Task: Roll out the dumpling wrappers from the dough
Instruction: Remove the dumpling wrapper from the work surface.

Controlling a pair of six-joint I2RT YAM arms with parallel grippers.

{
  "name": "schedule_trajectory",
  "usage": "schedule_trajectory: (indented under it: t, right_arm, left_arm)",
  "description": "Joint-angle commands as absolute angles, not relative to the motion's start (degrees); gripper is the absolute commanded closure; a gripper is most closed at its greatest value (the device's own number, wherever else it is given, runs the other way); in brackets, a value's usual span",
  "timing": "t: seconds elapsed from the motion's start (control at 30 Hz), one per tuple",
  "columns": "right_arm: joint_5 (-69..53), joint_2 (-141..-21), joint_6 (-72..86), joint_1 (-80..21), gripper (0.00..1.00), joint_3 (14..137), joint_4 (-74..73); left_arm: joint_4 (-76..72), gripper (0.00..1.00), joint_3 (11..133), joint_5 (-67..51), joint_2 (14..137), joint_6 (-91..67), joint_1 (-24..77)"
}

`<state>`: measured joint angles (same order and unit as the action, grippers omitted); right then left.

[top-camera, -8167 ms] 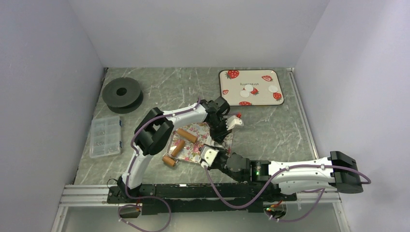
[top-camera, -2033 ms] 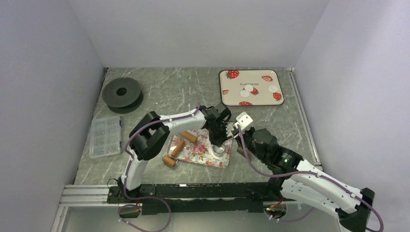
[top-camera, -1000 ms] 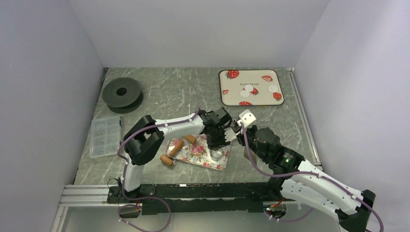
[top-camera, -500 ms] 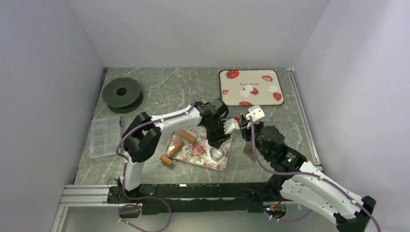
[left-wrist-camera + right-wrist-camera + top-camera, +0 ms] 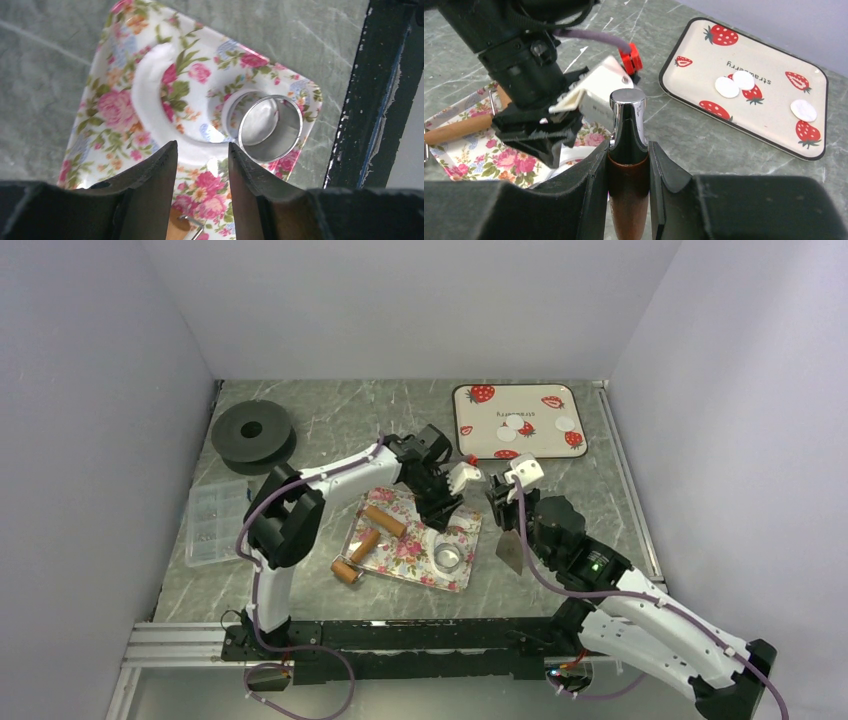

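Three thin white round dumpling wrappers (image 5: 726, 87) on tray (image 5: 774, 55); L gripper (image 5: 202, 150) agape, R gripper (image 5: 628, 147) grips tool (image 5: 627, 115).

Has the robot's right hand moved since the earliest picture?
Yes. The right hand has moved away from the floral tray's near edge, back toward the strawberry tray.

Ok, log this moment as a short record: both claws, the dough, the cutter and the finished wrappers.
left claw: open, empty, over the floral tray
right claw: shut on a wooden-handled tool
dough sheet: on the floral tray, one round hole cut
ring cutter: on the floral tray, at that hole's edge
dumpling wrappers: three, on the strawberry tray
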<state>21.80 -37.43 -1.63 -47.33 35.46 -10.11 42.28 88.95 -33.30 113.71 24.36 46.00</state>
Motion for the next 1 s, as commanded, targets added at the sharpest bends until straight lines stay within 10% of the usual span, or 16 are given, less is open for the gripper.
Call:
schedule_trajectory:
  t: [0.0,0.5,0.97]
  right_arm:
    - [21.48,-37.82,-2.17,-47.29,1.0,38.16,-4.95]
    - [0.99,-35.99,-0.09,-45.69,1.0,41.6,-4.94]
    - [6.7,-31.1,-1.23,-45.76,1.0,36.92,-7.17]
  left_arm:
    - [41.44,0.53,89.58,-35.38,111.62,23.79,43.46]
    - [42.45,0.53,88.37,-42.31,112.78,24.51,42.33]
    - [45.4,0.51,87.96,-33.54,113.78,33.96,51.44]
